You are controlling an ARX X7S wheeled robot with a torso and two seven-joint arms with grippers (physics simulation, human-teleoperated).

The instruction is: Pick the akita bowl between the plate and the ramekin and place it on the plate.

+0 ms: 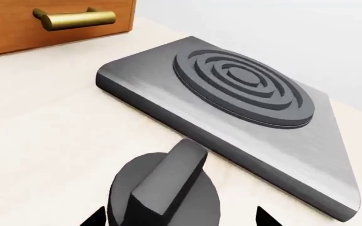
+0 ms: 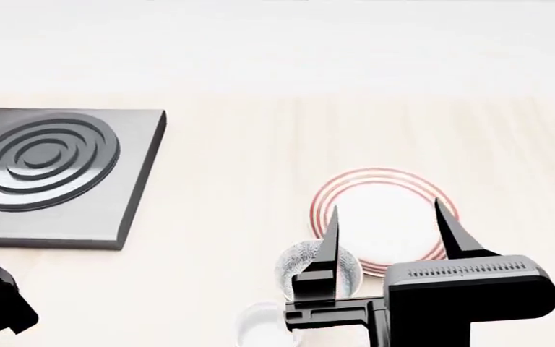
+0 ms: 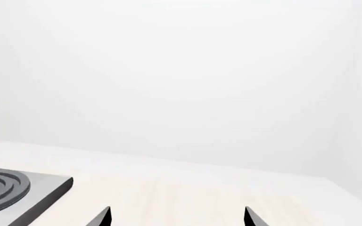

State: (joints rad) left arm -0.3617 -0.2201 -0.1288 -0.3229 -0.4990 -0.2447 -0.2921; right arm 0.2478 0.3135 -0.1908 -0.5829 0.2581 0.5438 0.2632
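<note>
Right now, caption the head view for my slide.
Open right gripper raised in front of the plate, akita bowl beside it.

Bare counter [image 2: 229,166] between hob [image 2: 51,173] and plate [image 2: 379,217] — bowl [image 2: 306,266] abutting plate.

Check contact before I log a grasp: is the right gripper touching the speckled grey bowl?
Cannot tell. In the head view the right gripper overlaps the speckled grey bowl, hiding any gap; the right wrist view misses the bowl.

Pale wood counter [image 2: 229,166], plain white wall [image 3: 181,80], wooden drawer [image 1: 17,28] (brass handle [image 1: 74,19])
</note>
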